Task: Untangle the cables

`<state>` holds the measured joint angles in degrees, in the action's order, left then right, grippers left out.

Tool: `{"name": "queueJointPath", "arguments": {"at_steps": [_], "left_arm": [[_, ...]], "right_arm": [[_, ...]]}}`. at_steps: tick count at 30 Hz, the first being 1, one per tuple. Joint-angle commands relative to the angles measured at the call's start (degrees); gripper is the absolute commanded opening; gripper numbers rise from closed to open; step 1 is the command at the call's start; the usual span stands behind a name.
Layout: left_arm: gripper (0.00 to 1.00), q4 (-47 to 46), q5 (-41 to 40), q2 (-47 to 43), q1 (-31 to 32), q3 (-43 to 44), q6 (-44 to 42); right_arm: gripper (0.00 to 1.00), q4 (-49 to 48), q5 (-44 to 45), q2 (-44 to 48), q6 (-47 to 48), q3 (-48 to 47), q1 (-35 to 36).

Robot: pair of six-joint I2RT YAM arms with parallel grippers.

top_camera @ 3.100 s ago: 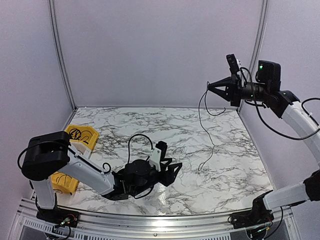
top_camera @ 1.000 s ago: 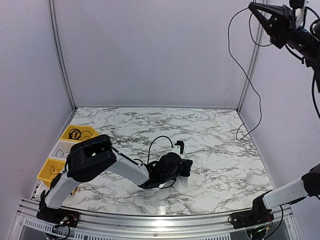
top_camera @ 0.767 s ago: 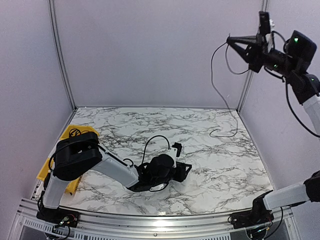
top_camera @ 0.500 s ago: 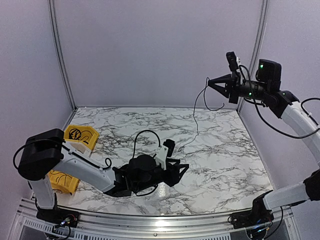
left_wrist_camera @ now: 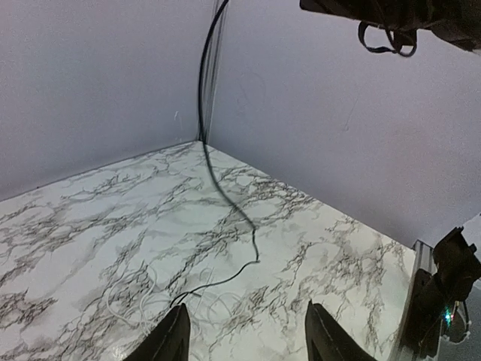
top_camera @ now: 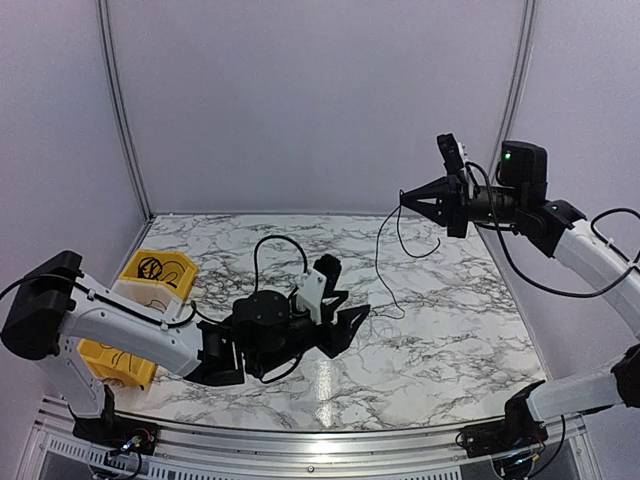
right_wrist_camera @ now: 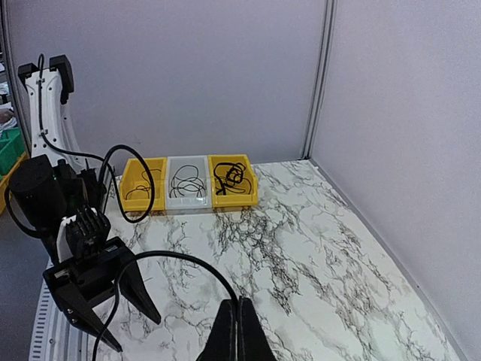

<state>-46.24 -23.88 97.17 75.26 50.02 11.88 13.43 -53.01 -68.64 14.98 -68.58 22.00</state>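
Black cable [top_camera: 377, 262]: single strand, pinched near one end in right claw [top_camera: 404, 197], fingers closed tight on it, high above and right of left claw [top_camera: 350, 322]. Long axis near vertical, with slack loops. The tail lies on the desk [top_camera: 470, 330] just beyond left claw, next to a pale strand [left_wrist_camera: 143, 289]; can't tell if they touch. Left claw sits low, fingers apart, holding nothing. Step looks like bringing left claw up to the hanging black cable. Next move likely needs left claw to grip the hanging black cable.
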Motion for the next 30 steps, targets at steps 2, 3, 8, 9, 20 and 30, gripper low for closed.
{"name": "queueJointPath", "arguments": {"at_steps": [2,3,8,9,20,30], "left_arm": [[0.55,4.8,2.2,3.9,-1.4,9.8,-2.6],[0.55,4.8,3.3,4.7,-1.9,11.0,-1.9],[0.5,5.5,3.4,8.6,-4.1,17.0,1.7],[0.48,5.5,3.9,9.1,-4.7,17.7,3.1],[0.15,5.9,11.8,14.3,-9.5,22.4,8.5],[0.0,8.3,8.0,2.4,-10.2,18.3,-0.4]], "right_arm": [[0.0,-1.3,-3.1,1.0,-0.5,-1.8,1.3],[0.0,-1.4,-3.4,1.1,-0.8,-1.8,1.4],[0.0,-1.5,-4.2,1.9,-1.3,-1.3,1.6],[0.0,-1.5,-4.3,2.0,-1.3,-1.2,1.7],[0.0,-1.9,-4.7,3.3,-1.4,0.2,1.9],[0.25,1.6,3.0,5.9,7.5,6.9,1.7]]}}
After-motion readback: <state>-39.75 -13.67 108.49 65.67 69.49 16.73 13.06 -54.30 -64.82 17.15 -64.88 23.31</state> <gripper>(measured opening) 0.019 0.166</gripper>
